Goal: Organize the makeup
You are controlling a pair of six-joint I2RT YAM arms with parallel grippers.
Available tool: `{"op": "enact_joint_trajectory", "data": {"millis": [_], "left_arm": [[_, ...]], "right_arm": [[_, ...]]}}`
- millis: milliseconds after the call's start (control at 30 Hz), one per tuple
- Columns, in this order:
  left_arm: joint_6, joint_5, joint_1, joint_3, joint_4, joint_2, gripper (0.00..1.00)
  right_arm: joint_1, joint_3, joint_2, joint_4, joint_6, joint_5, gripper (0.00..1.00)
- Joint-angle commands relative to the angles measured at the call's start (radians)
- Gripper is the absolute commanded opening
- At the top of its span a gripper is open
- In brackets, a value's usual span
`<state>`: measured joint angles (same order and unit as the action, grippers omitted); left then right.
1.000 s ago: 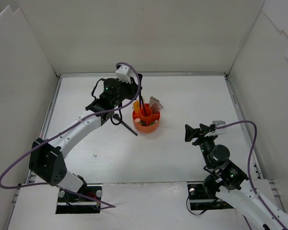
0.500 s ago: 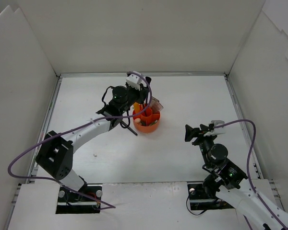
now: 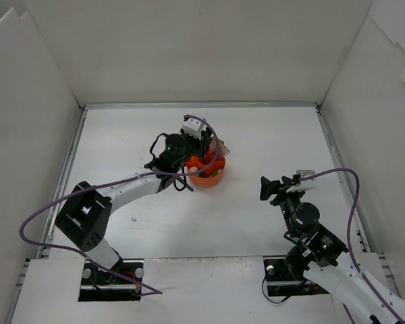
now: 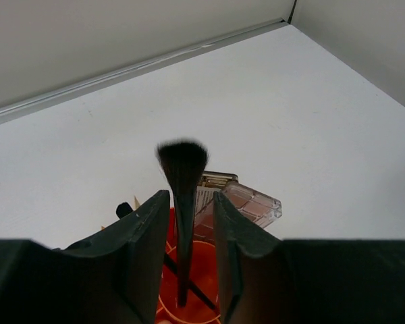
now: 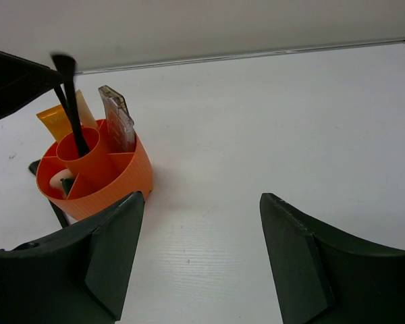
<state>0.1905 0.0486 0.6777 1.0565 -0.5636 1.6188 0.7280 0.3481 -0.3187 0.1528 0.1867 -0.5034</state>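
The red-orange round holder (image 3: 207, 179) stands mid-table. In the left wrist view, a thin black brush (image 4: 182, 202) stands with its foot in the holder's centre cup (image 4: 199, 270), bristles up, between my left gripper's (image 4: 189, 196) jaws. It lies close to the left finger, with a gap to the right one. The brown-pink palette (image 4: 246, 206) stands in a back compartment. The right wrist view shows the brush (image 5: 73, 121), palette (image 5: 118, 121), orange tube (image 5: 52, 121) and beige stick (image 5: 86, 111) in the holder (image 5: 115, 175). My right gripper (image 5: 201, 197) is open and empty, to the holder's right.
A black brush (image 3: 180, 179) lies on the table at the holder's left side, under my left arm. White walls enclose the table on the left, back and right. My right gripper (image 3: 273, 187) hovers about a hand's width right of the holder.
My left gripper has moved down and a little right with the black brush, to lower over the holder, and the brush's foot now sits in the centre cup. The right arm has not moved.
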Motion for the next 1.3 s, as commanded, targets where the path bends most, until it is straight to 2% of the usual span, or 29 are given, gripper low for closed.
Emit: {"op": "enact_joint_trajectory", "data": {"millis": [0, 67, 267, 300, 367, 433, 533, 567, 600, 667, 800, 900, 1067, 1100, 1167, 1267], "left_arm": [[-0.003, -0.041, 0.014, 0.010, -0.122, -0.045, 0.29], [-0.002, -0.044, 0.025, 0.002, -0.121, -0.059, 0.36], [0.042, -0.200, 0.034, -0.013, -0.053, -0.123, 0.63], [0.064, -0.276, 0.043, -0.019, -0.007, -0.166, 0.76], [0.145, -0.352, 0.043, -0.024, 0.054, -0.221, 0.84], [0.260, -0.473, 0.043, -0.023, 0.189, -0.310, 0.99], [0.389, -0.613, 0.043, 0.002, 0.425, -0.419, 1.00], [0.477, -0.640, 0.043, 0.010, 0.494, -0.440, 0.99], [0.509, -0.656, 0.019, 0.032, 0.616, -0.471, 1.00], [0.564, -0.623, -0.012, 0.048, 0.724, -0.493, 0.99], [0.573, -0.601, -0.052, 0.161, 1.011, -0.516, 0.99], [0.602, -0.561, -0.090, 0.184, 1.132, -0.514, 0.99], [0.696, -0.386, -0.190, 0.125, 1.168, -0.468, 0.97], [0.707, -0.315, -0.201, 0.108, 1.163, -0.433, 0.95], [0.783, -0.296, -0.210, 0.117, 1.177, -0.360, 0.88], [0.843, -0.224, -0.219, 0.170, 1.234, -0.234, 0.84]], "right_arm": [[0.004, 0.040, -0.011, 0.056, 0.013, -0.034, 0.67], [0.004, 0.038, -0.011, 0.056, 0.011, -0.034, 0.67], [0.005, 0.038, -0.005, 0.045, 0.019, -0.035, 0.67], [0.004, 0.038, 0.001, 0.039, 0.019, -0.035, 0.67], [0.004, 0.037, 0.006, 0.037, 0.017, -0.040, 0.67], [0.005, 0.032, 0.010, 0.044, 0.016, -0.038, 0.67], [0.007, 0.034, 0.001, 0.050, 0.007, -0.035, 0.67], [0.004, 0.037, -0.005, 0.051, 0.002, -0.029, 0.67], [0.004, 0.038, -0.013, 0.050, -0.001, -0.023, 0.67], [0.004, 0.051, -0.042, 0.053, -0.010, 0.003, 0.66], [0.004, 0.113, -0.130, 0.045, -0.049, 0.084, 0.65], [0.004, 0.152, -0.202, 0.037, -0.066, 0.117, 0.64], [0.004, 0.170, -0.247, 0.051, -0.064, 0.137, 0.64], [0.005, 0.169, -0.244, 0.056, -0.064, 0.135, 0.64], [0.005, 0.167, -0.240, 0.054, -0.056, 0.129, 0.63], [0.004, 0.161, -0.226, 0.045, -0.050, 0.121, 0.64]]}}
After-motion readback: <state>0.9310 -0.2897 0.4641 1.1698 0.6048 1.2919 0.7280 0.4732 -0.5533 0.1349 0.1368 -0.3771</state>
